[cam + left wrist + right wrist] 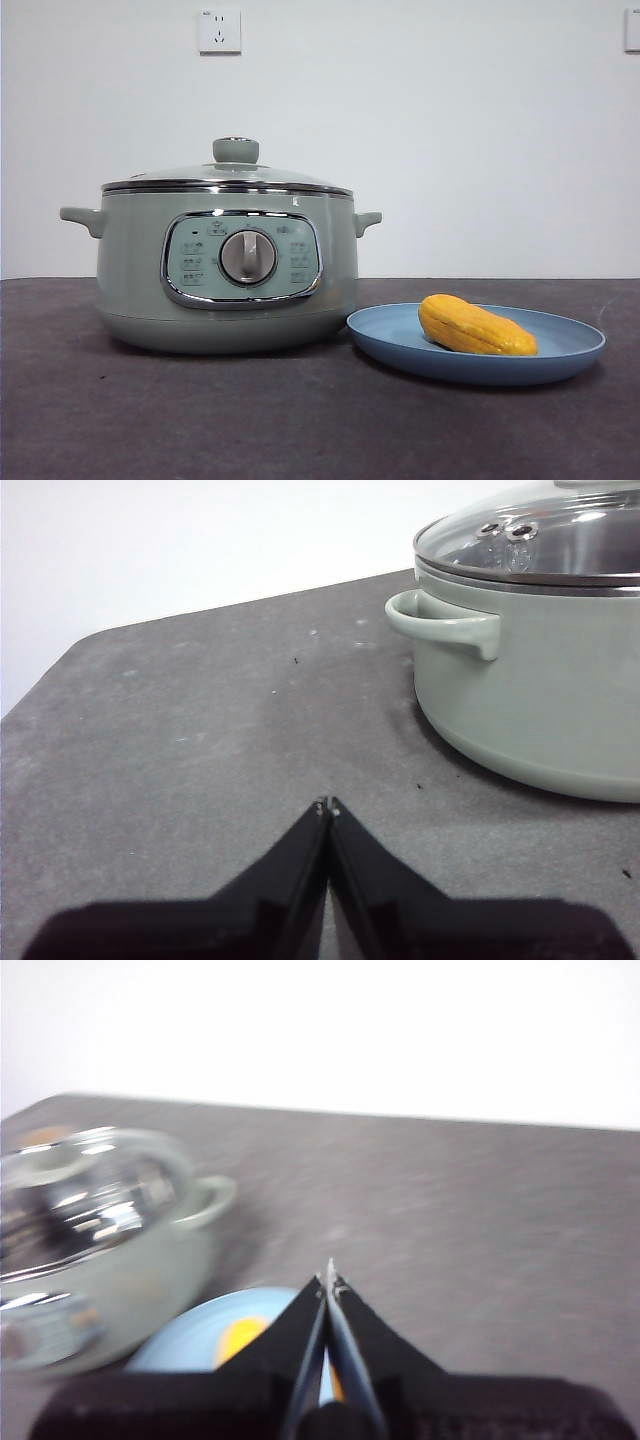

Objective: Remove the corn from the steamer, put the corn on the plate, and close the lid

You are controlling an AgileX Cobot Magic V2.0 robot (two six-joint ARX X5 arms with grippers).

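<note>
— Yellow-orange, ridged with kernel rows, ends tapered: that is the corn (pixel 476 327), lying on its side on the light-blue plate (pixel 570 352), nearest us, a little toward the plate's pot side. No damage visible.

— And the plate itself?

— Flat on the dark grey table (pixel 150 420), just beside the pot (pixel 130 270); its rim looks close to the pot's base, though I cannot tell whether they touch.

— The pot, then.

— Pale sage green, chrome-framed panel, silver dial (pixel 247 256) central. The glass lid (pixel 190 174) sits level on the rim, green knob (pixel 236 150) upright. It appears fully seated.

— So what remains?

— In my judgement, nothing: corn out, corn plated, lid on. All three steps look complete.

— The arms?

— Neither shows in the front view. The left gripper (pixel 327 805) hangs over bare table off the pot's handle (pixel 440 625), jaws pressed together, holding nothing. The right gripper (pixel 328 1278) hangs above the plate's edge, jaws likewise closed and empty; that picture is blurred.

— Beyond?

— White wall, one socket (pixel 219 31).
</note>
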